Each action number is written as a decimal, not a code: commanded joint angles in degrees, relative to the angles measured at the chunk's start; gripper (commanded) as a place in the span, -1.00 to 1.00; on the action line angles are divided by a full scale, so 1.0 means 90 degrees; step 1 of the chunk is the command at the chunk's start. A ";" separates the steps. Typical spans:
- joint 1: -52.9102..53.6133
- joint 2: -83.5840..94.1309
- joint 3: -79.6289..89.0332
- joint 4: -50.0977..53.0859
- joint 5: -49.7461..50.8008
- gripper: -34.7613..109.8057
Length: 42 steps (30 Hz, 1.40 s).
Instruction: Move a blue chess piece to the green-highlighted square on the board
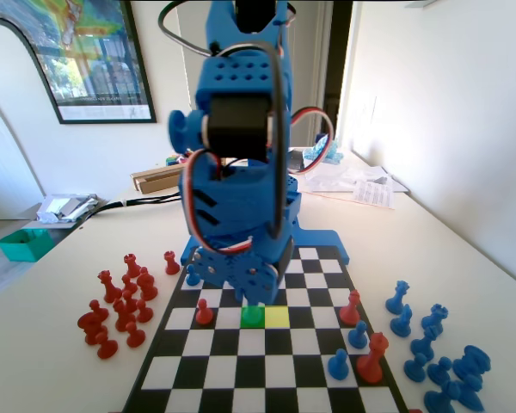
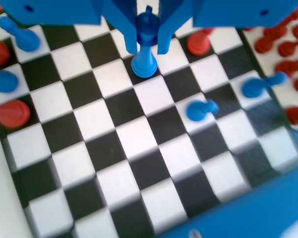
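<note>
In the wrist view the blue chess piece (image 2: 145, 59) stands upright with its flared base on a black square of the board (image 2: 114, 148). My gripper (image 2: 148, 49) hangs over it, both jaws pressed against its head and neck. In the fixed view the gripper (image 1: 248, 297) is low over the board (image 1: 267, 370), its tip just behind and partly covering the green-highlighted square (image 1: 252, 317). The piece itself is hidden behind the jaws there. A yellow square (image 1: 277, 317) lies directly right of the green one.
Near the gripper on the board stand a red pawn (image 1: 204, 311), a red piece (image 1: 352, 308), a blue pawn (image 1: 358, 334) and a tall red piece (image 1: 372, 357). Several red pieces (image 1: 120, 301) stand off the board's left, several blue ones (image 1: 439, 353) off its right.
</note>
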 commanded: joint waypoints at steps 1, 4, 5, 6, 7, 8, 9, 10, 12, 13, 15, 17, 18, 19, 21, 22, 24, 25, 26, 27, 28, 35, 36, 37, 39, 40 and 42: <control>0.0020 0.0654 0.0107 -0.0088 -0.0117 -0.51; -0.0039 0.0654 0.0146 -0.0137 -0.0088 -0.51; -0.0049 0.0654 0.0156 -0.0137 -0.0088 -0.51; -0.0068 0.0654 0.0156 -0.0127 -0.0088 -0.51; -0.0078 0.0654 0.0156 -0.0117 -0.0088 -0.51; -0.0078 0.0654 0.0137 -0.0098 -0.0088 -0.50; -0.0078 0.0654 0.0127 -0.0088 -0.0098 -0.49; -0.0088 0.0654 0.0127 -0.0078 -0.0107 -0.47; -0.0098 0.0674 0.0107 -0.0078 -0.0107 -0.38; -0.0107 0.0693 0.0088 -0.0049 -0.0127 -0.34; -0.0127 0.0752 0.0029 0.0029 -0.0137 -0.33; -0.0127 0.0840 -0.0039 0.0107 -0.0146 -0.31; -0.0127 0.0879 -0.0098 0.0176 -0.0156 -0.31; -0.0117 0.0918 -0.0166 0.0244 -0.0156 -0.31; -0.0088 0.1006 -0.0352 0.0420 -0.0176 -0.31; -0.0078 0.1074 -0.0439 0.0527 -0.0176 -0.31; -0.0068 0.1270 -0.0674 0.0771 -0.0176 -0.31; -0.0068 0.1387 -0.0801 0.0947 -0.0186 -0.31; -0.0068 0.1523 -0.0947 0.1133 -0.0195 -0.31; -0.0078 0.1670 -0.1084 0.1338 -0.0215 -0.31; -0.0088 0.1846 -0.1221 0.1563 -0.0254 -0.31; -0.0117 0.3525 -0.1895 0.3252 -0.1113 -0.34; -0.0117 0.3809 -0.1934 0.3467 -0.1309 -0.36; -0.0117 0.4121 -0.1953 0.3672 -0.1484 -0.37; -0.0137 0.4727 -0.1953 0.4014 -0.1748 -0.38; -0.0146 0.5020 -0.1963 0.4199 -0.1865 -0.38; -0.0166 0.5605 -0.1924 0.4512 -0.2139 -0.39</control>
